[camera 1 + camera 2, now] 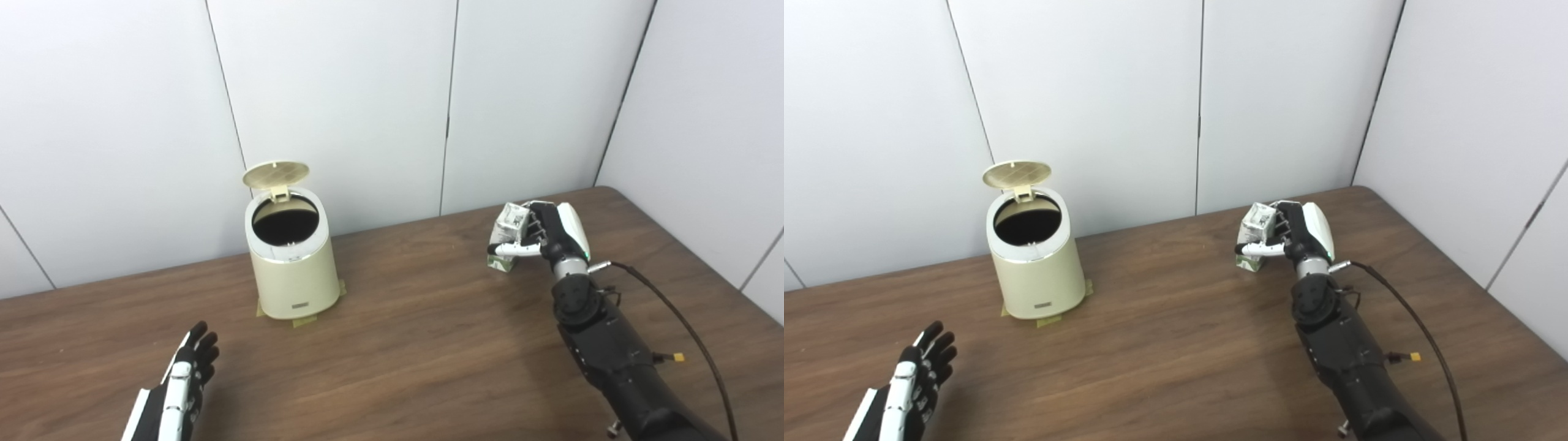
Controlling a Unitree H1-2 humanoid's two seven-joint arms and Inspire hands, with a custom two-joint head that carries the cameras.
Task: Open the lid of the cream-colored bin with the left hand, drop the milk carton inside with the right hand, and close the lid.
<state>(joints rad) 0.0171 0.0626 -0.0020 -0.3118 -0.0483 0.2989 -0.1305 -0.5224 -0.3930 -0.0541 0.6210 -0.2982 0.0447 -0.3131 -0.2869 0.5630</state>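
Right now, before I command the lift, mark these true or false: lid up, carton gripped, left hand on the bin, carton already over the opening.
1. The bin has its lid up. True.
2. The right hand is closed around the milk carton. True.
3. The left hand touches the bin. False: it is open, apart from the bin, near the table's front.
4. The carton hangs over the opening. False: it is far to the bin's right, low at the table.

A bare test room or lab: plain white wall panels [343, 92] close in a brown wood-grain table [398, 343], and tape [304, 320] fixes the bin [293, 269] to it.
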